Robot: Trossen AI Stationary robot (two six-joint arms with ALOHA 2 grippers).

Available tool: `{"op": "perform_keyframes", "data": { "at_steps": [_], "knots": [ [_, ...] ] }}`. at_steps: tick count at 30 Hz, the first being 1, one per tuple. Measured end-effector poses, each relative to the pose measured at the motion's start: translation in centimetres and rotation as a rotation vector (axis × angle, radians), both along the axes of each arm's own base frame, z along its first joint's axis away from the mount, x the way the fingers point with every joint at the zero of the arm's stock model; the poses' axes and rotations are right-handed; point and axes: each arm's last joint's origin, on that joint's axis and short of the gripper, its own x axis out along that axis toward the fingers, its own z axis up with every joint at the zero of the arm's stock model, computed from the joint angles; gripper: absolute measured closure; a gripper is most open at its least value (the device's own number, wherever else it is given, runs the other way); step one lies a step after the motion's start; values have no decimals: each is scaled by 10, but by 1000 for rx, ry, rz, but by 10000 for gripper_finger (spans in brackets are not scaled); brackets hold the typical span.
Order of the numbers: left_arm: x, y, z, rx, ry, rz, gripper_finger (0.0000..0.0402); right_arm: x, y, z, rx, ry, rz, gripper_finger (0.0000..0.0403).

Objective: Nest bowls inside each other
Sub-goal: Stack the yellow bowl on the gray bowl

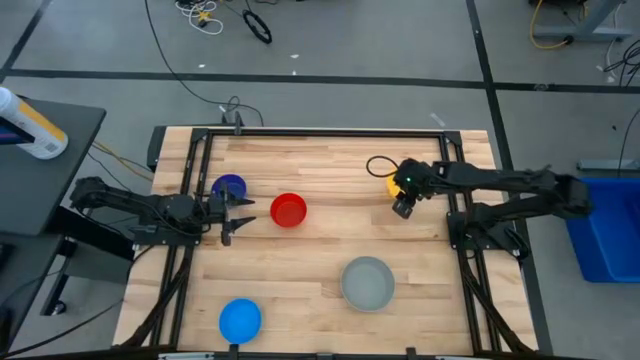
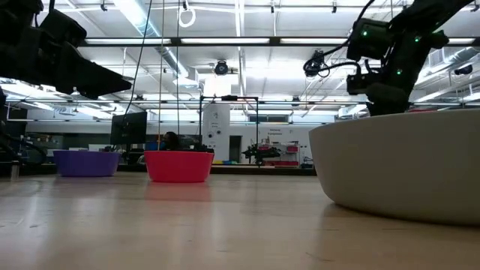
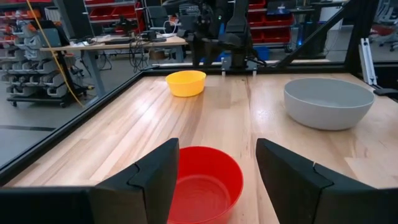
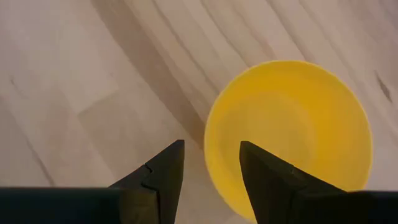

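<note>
Five bowls sit upright on the wooden table. The red bowl [image 1: 288,210] lies just ahead of my left gripper [image 1: 232,217], which stands open and nearly level at the left side; the bowl [image 3: 205,186] shows beyond its fingertips, untouched. The dark blue-purple bowl [image 1: 230,187] sits beside that gripper on its far side. My right gripper [image 1: 403,207] hangs open, pointing steeply down, over the near rim of the yellow bowl [image 4: 292,124], whose edge [image 1: 392,183] peeks out under the arm. The grey bowl [image 1: 368,282] and bright blue bowl [image 1: 240,320] rest near the front edge.
A dark metal frame [image 1: 320,133] runs along the table's edges. A black cable loop [image 1: 380,165] sticks out in the air from my right gripper. Bare wood [image 1: 330,170] stretches between the red and yellow bowls. A white bottle [image 1: 30,125] stands on a side table at the left.
</note>
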Motion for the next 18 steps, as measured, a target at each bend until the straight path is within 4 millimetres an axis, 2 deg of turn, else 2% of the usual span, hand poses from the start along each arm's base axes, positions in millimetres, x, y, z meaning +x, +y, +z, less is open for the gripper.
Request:
{"op": "perform_keyframes", "data": {
  "at_steps": [7, 18],
  "knots": [
    [0, 0, 0, 0, 0, 0, 180, 7, -8, -11, 43, 19, 23, 243],
    [0, 0, -1, -6, 6, 1, 180, 26, -15, -17, -30, -53, 100, 256]
  ]
}}
